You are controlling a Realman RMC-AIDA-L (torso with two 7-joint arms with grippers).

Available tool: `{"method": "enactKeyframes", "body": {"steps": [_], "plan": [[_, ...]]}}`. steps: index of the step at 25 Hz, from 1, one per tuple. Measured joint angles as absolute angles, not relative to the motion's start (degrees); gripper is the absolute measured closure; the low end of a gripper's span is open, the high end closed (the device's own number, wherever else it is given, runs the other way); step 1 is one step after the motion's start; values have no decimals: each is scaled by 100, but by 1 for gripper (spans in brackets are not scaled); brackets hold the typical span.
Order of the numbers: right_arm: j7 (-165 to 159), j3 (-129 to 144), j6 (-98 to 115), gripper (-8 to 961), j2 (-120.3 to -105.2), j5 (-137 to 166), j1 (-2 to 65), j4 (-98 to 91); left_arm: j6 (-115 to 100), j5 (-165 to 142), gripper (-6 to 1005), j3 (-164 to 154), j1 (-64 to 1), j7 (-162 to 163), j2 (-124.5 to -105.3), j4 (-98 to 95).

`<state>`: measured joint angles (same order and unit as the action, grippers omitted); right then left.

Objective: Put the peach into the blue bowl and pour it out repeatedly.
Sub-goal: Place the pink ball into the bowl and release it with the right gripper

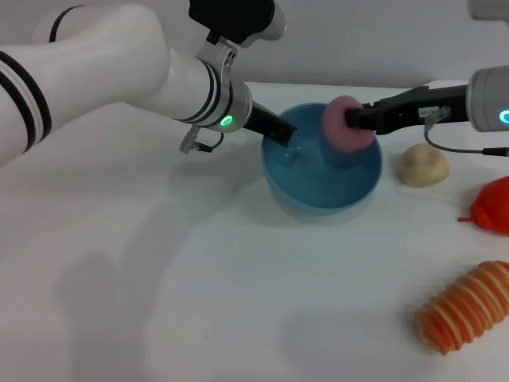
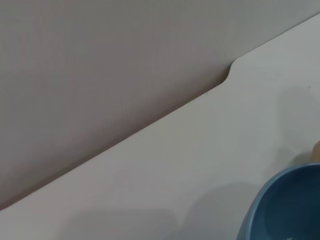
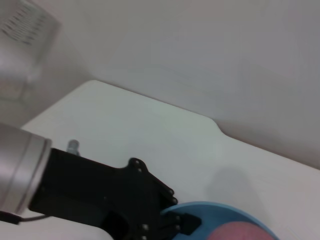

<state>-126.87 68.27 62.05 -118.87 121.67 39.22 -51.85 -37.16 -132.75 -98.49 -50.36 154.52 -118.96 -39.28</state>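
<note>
Holding the peach [image 1: 347, 123] over the blue bowl [image 1: 322, 200], ready to drop.
Right gripper [image 1: 352, 121] fingers pinch it at 3 o'clock; left gripper [image 1: 285, 135] clamps the 9 o'clock rim steady.

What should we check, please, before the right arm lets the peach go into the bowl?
1. Peach held by right gripper: ok.
2. Peach over the blue bowl opening, inside its rim line: ok.
3. Left gripper steadying the bowl's rim on its side: ok.
4. Bowl upright on the table: ok.
5. Bowl empty before the drop: ok.
6. Beige ball apart from the bowl: ok.
</note>
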Motion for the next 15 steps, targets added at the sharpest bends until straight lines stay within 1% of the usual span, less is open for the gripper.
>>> {"method": "enactKeyframes", "body": {"steps": [1,6,12,15], "plan": [[-12676,6929,6101,897,-11887,12164,3922,-5178,-3708,-13274,1000,-9849,-5033,15451,-11896,-3920],[-12472,7084,5939,679,-11893,12126,3921,-5147,-3644,-13249,1000,-9852,-5025,15451,-11902,-3887],[-11835,7004,5908,537,-11873,11470,3784,-5013,-3558,-13193,999,-9853,-5023,15451,-11903,-3869],[-11561,6849,5813,466,-11869,11205,3585,-5071,-3528,-13191,999,-9853,-5018,15450,-11902,-3867]]}}
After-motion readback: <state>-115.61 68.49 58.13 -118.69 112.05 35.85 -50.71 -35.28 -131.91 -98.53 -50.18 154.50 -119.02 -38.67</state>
